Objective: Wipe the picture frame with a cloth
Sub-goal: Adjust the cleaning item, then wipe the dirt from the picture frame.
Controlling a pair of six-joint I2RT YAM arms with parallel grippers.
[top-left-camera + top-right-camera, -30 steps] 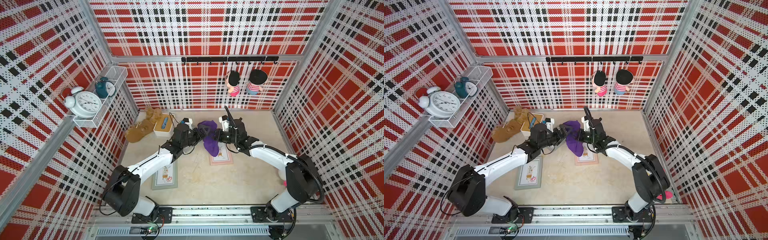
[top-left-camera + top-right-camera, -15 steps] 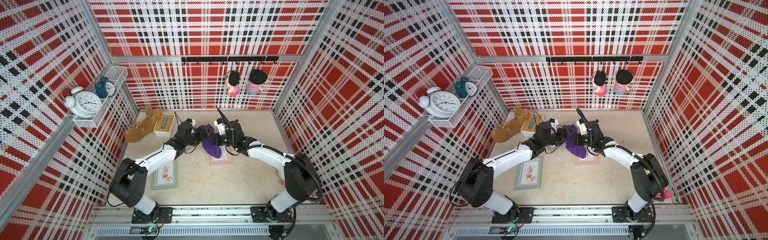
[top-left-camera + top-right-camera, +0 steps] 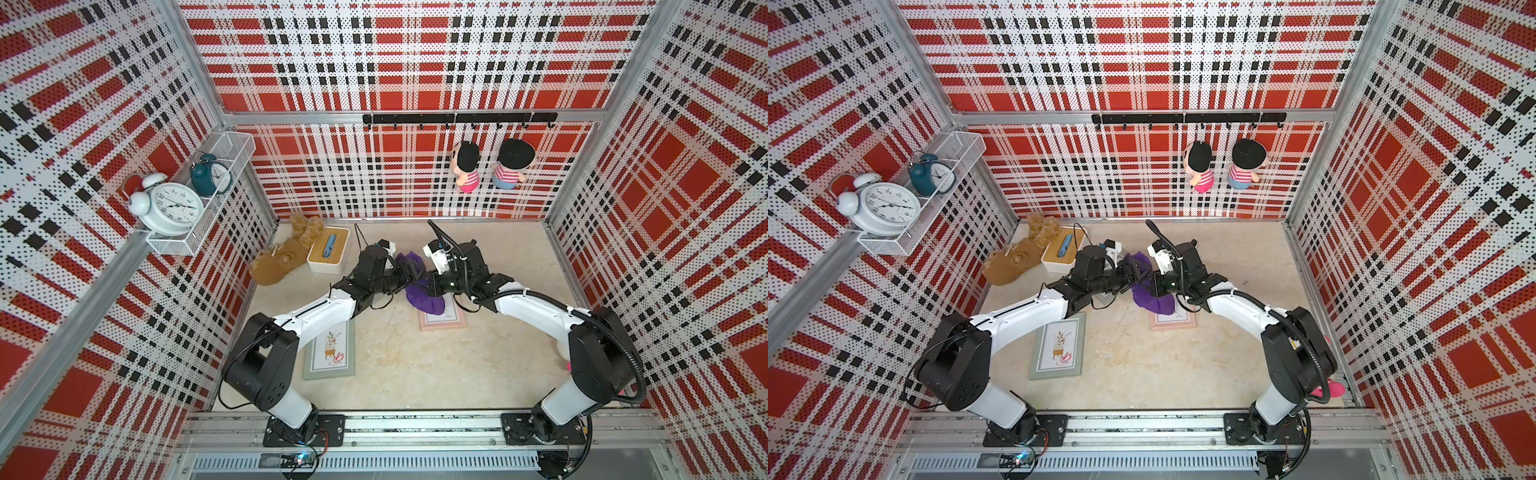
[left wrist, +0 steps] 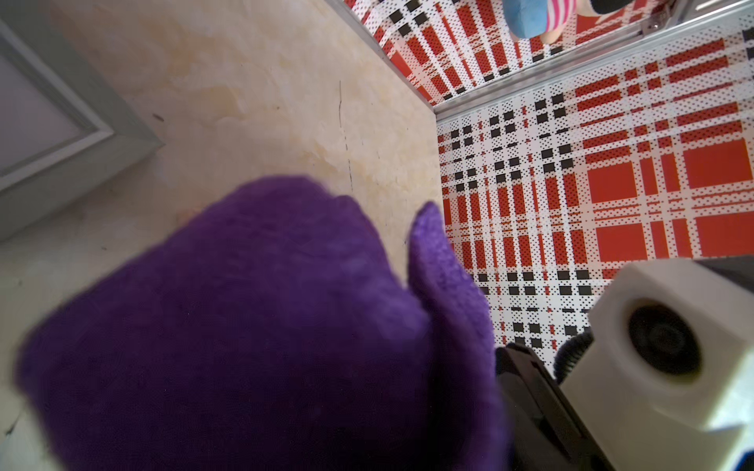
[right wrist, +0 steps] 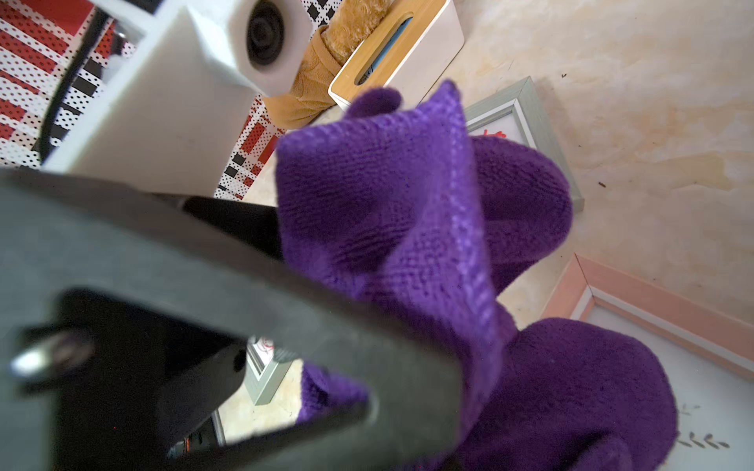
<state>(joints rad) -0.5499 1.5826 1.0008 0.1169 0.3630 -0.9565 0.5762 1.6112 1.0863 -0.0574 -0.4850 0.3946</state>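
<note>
While both arms reach in from the near rail, the bench (image 3: pixel 415 374) lies below them: a beige stone-look top inside red plaid walls. The left arm (image 3: pixel 316 311) and the right arm (image 3: pixel 536 309) meet tip to tip near mid-bench, toward the back wall.

The grey frame (image 3: pixel 330 353) lies flat near the front left, and the left forearm hides its far end in both top views. The pink frame (image 3: pixel 442 322) lies flat below the right wrist, well apart from the grey one.

The cloth (image 3: pixel 424 297) is purple and bunched, and it hangs between the two tips. One corner sticks up, and the lower bulk sags over the far end of the pink frame, covering that end in both top views. I cannot tell if it touches the glass.

The tan plush (image 3: pixel 278 266) lies at the back left, just beside the box (image 3: pixel 328 249), which is white with a wood lid.

The right end effector (image 3: pixel 432 282) is closed tight, pinching the cloth. The left end effector (image 3: pixel 413 272) is pushed into the cloth from the opposite side. Its fingers are buried in fabric and the left wrist view is mostly purple, so I cannot tell how wide it stands or whether it grips.
</note>
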